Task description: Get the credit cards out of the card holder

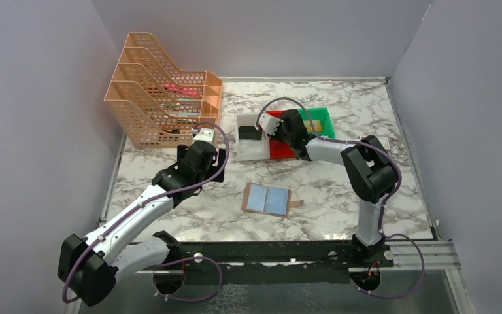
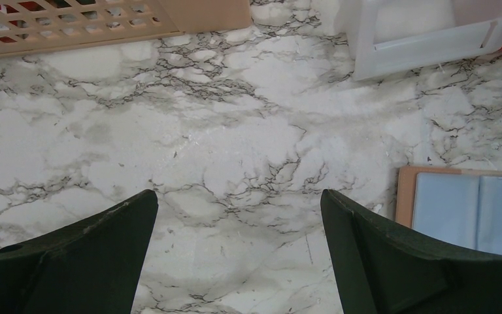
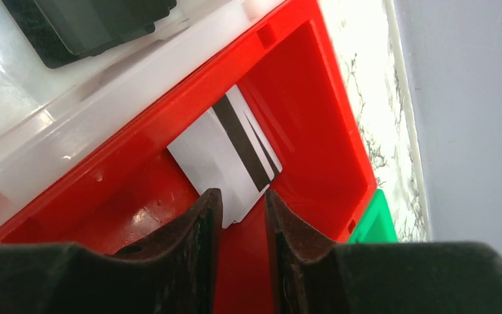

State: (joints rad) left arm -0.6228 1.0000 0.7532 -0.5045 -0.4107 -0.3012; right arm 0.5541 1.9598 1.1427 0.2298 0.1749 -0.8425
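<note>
I see my right gripper (image 3: 242, 197) nearly shut at a card (image 3: 222, 152) in the red bin (image 3: 317, 111) — grip unclear; retreating could drag it out — my left gripper (image 2: 238, 196) gapes.

Card (image 3: 225, 157) in middle bin (image 3: 314, 118) — (holder (image 1: 267, 198) nearer)

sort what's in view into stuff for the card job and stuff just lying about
For the job: card holder, white striped card in the red bin, black card in the white bin.
Lying about: orange file rack, green bin.
</note>
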